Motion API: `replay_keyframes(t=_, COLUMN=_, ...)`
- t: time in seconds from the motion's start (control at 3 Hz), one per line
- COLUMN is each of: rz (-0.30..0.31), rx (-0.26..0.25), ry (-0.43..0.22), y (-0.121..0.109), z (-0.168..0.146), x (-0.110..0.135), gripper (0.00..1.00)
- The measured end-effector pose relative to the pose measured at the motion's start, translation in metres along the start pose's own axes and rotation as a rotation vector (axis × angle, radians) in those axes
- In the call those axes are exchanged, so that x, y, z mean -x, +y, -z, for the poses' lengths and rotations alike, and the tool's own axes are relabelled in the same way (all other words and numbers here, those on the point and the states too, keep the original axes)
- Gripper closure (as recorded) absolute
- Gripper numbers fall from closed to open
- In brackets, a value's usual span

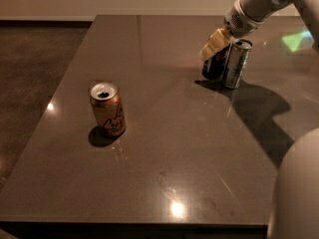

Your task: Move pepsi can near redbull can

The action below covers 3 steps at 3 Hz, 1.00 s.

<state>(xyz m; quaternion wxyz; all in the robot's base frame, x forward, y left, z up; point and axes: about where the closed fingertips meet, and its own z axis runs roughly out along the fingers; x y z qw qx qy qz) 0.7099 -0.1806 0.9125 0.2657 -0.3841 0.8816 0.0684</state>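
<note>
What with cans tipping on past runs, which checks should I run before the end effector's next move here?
1. pepsi can close beside redbull can: ok. Whether they touch: cannot tell.
2. redbull can upright: ok.
3. End effector at the pepsi can's top, hiding it: ok.
4. Pepsi can's base flat on the table: cannot tell, it sits in dark shadow.
5. orange can out of the arm's way: ok, upright, far off toward the table's other side.
</note>
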Motion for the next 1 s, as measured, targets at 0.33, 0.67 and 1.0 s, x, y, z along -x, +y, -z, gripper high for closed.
replay_keyframes(t=0.33, rz=0.010, rx=-0.004, ry=-0.008, y=-0.0015, z=0.0056, x=0.0026, gripper=0.00)
replay_keyframes(t=0.67, rz=0.034, rx=0.032, ry=-0.018, y=0.0052, z=0.0085, x=0.0057, gripper=0.00)
replay_keyframes(t=1.0, rz=0.036, rx=0.035, ry=-0.018, y=0.0058, z=0.0087, x=0.0060, gripper=0.00)
